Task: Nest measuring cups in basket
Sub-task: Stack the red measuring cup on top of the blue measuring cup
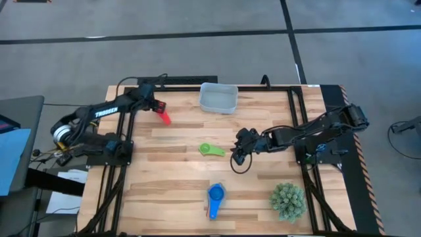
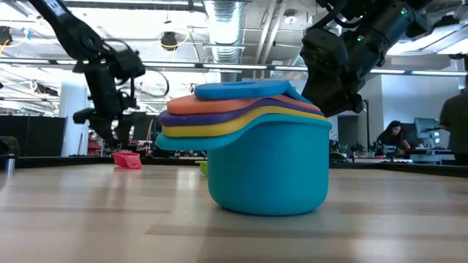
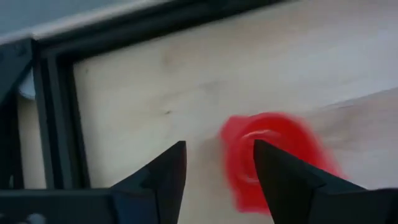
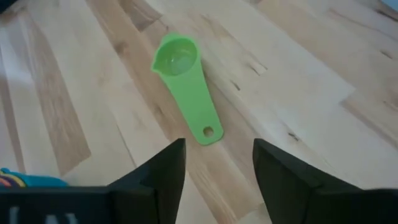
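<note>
A small red-pink measuring cup (image 1: 164,118) lies on the table near the far left. My left gripper (image 3: 217,168) hovers open just above it; the cup (image 3: 273,158) shows beyond one fingertip. A green measuring cup (image 4: 185,87) lies flat at the table's middle, its handle end toward my right gripper (image 4: 217,165), which stands open above and to its right (image 1: 240,148). Several nested cups, blue on top and teal at the bottom (image 2: 267,157), stand at the near middle (image 1: 216,197). The pale basket (image 1: 218,97) sits at the far middle with nothing in it.
A spiky green plant (image 1: 288,201) stands at the near right. A black frame (image 1: 128,131) runs along the table's left, far and right sides. Bare wood lies between the green cup and the basket.
</note>
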